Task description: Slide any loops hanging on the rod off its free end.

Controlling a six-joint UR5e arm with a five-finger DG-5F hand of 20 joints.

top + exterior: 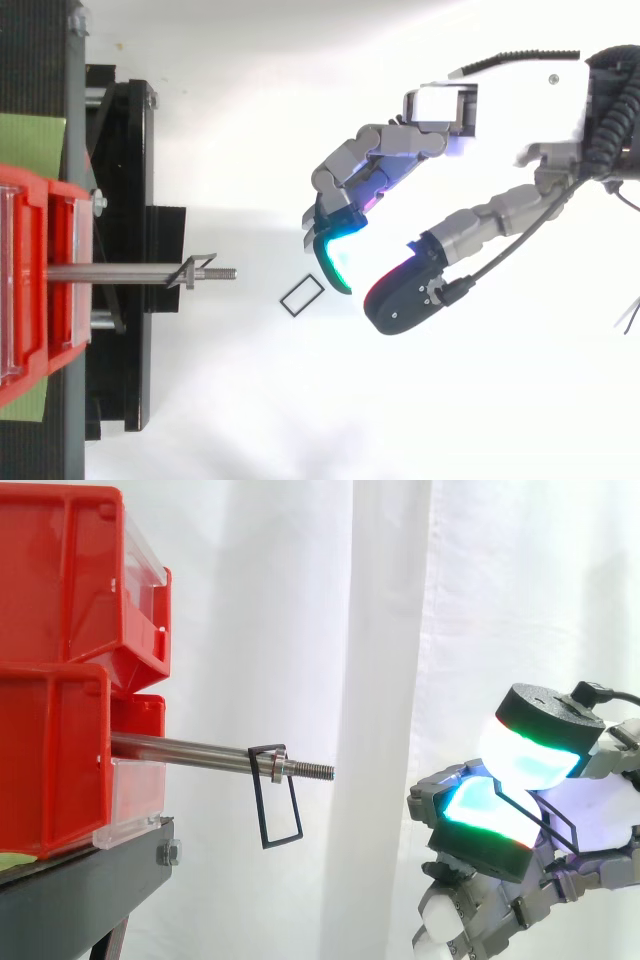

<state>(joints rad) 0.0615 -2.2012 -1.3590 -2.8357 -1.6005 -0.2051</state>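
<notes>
Top view: robot hand [505, 110] relaxed, fingers [335, 262] parted, small loop [302, 295] just beside them

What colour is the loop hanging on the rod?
Black: a thin wire loop on the rod; the side view shows it best.

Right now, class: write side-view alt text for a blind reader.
One black wire loop hangs near the free end of a rod sticking out rightward from red bins. The hand is low at right, clear of the rod.
</notes>
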